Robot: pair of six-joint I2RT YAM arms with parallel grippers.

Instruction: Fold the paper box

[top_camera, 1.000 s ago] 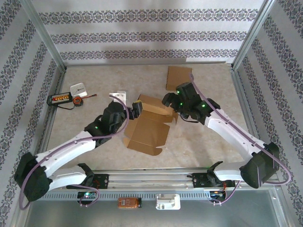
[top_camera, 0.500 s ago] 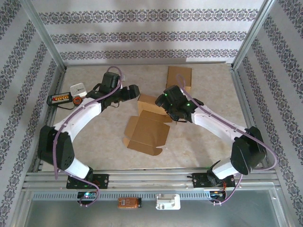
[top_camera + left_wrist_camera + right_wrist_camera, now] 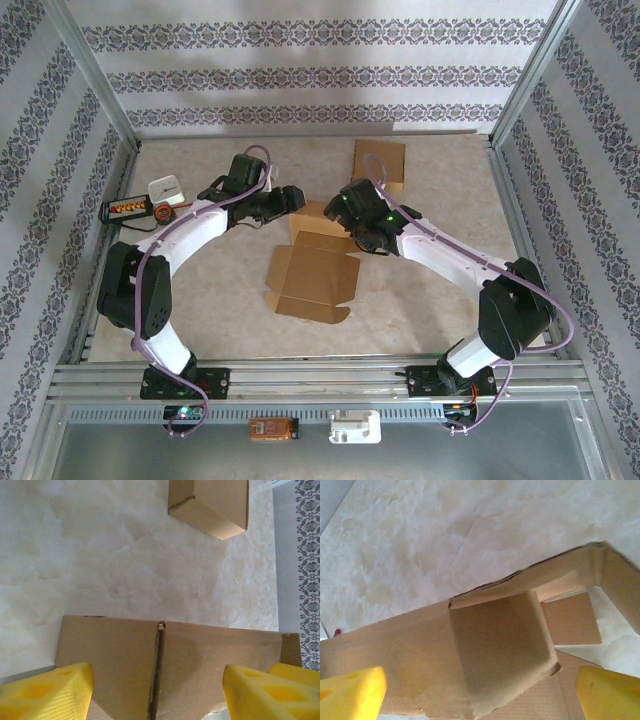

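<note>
Both arms have swung in to the paper box (image 3: 312, 280) mid-table, at its raised rear wall; left gripper (image 3: 293, 198) is part open and right gripper (image 3: 338, 215) gapes wide, holding nothing. I worry uneven pushes will skid it.

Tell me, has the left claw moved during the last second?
Yes. The left gripper has shifted toward the back wall: earlier it sat nearer the camera than the white gadget, now it is about level with it.
</note>
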